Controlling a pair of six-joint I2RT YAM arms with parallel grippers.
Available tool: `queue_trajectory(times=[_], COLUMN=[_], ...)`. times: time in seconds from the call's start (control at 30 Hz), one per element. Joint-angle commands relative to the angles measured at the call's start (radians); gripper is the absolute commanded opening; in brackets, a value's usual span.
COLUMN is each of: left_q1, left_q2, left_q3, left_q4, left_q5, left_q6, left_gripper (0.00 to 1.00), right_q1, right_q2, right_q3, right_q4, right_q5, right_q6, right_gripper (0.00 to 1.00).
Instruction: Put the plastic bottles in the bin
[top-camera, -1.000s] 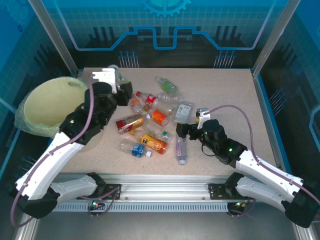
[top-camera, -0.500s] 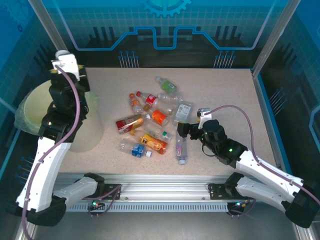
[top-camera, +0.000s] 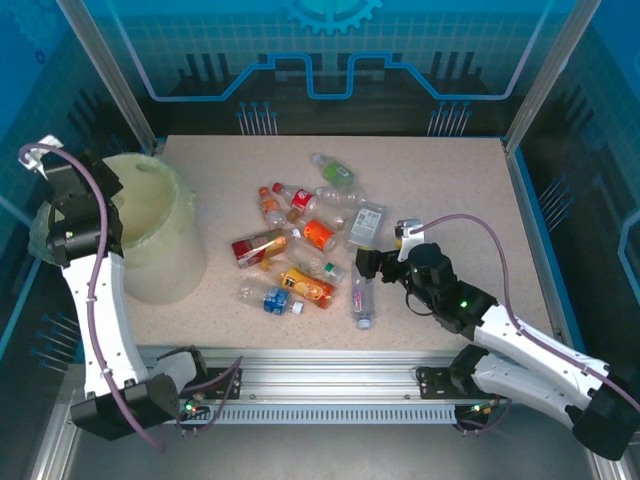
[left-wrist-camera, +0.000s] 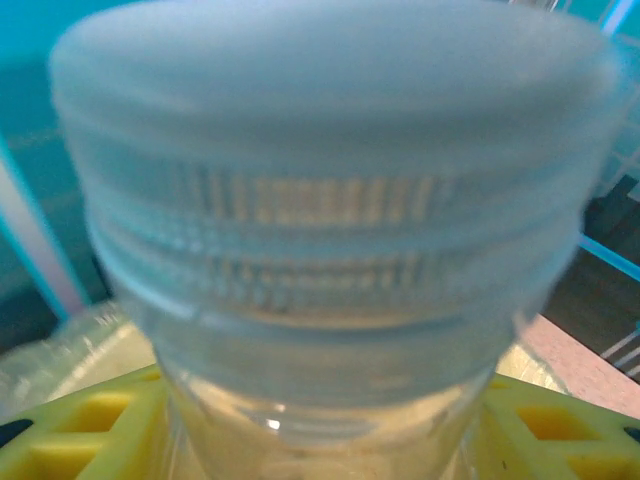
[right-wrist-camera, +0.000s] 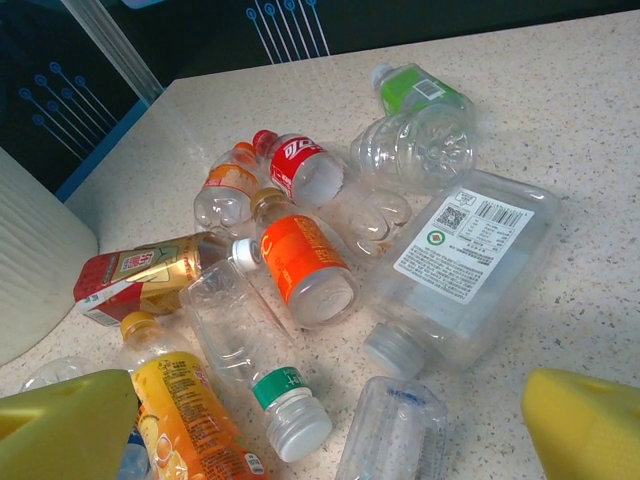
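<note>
My left claw (top-camera: 60, 180) hangs at the left rim of the bin (top-camera: 172, 250), which stands on the left side of the desk (top-camera: 450, 190). On the left wrist camera a clear bottle (left-wrist-camera: 320, 300) with a pale cap (left-wrist-camera: 330, 90) sits between the yellow fingers (left-wrist-camera: 80, 425), so that claw is closed on its neck. The view is too close and blurred for me to read any label, though I can see crinkled bag (left-wrist-camera: 55, 355) low on the left. The other bottles (top-camera: 310, 240) lie in a loose heap mid-desk, right of the bin and apart from it. My right claw (top-camera: 366, 262) is well above the desk at the heap's right edge with its fingers (right-wrist-camera: 60, 425) spread wide and holding nothing. A clear bottle with a blue band (right-wrist-camera: 395, 435) lies on the desk between them. Ahead of it I see a flat bottle (right-wrist-camera: 470, 255) with a white printed label, and a capped bottle with a green band (right-wrist-camera: 270, 370) at its left. Farther on lie an orange-labelled bottle (right-wrist-camera: 300, 265), a red-labelled one (right-wrist-camera: 300, 165) and a green-labelled one (right-wrist-camera: 420, 90). A yellow-labelled bottle (right-wrist-camera: 190, 410) appears just beside the claw's left finger, with a red and gold bottle (right-wrist-camera: 140, 275) beyond it, near the bin wall.
</note>
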Motion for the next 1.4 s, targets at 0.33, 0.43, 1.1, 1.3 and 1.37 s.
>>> queue_trajectory(times=[0.33, 0.43, 1.1, 1.3, 1.37], left_q1=[0.042, 0.042, 0.042, 0.042, 0.043], left_q2=[0.104, 0.137, 0.225, 0.194, 0.175], left_q3=[-0.187, -0.19, -0.226, -0.211, -0.21], left_q4=[0.15, 0.142, 0.177, 0.162, 0.173], left_q5=[0.216, 0.22, 0.252, 0.27, 0.292], left_q6=[-0.554, -0.582, -0.664, -0.646, -0.635], left_gripper=[0.53, 0.54, 0.82, 0.89, 0.91], right_q1=[0.0, -0.002, -0.007, -0.016, -0.017], right_q2=[-0.084, -0.108, -0.303, -0.345, -0.334], right_q3=[-0.024, -0.027, -0.136, -0.154, -0.143], right_q4=[-0.022, -0.038, -0.217, -0.292, -0.337], right_q5=[0.009, 0.02, 0.153, 0.095, 0.069], right_q6=[-0.018, -0.019, 0.216, 0.259, 0.258], right_gripper=[1.0, 1.0, 1.0, 1.0, 1.0])
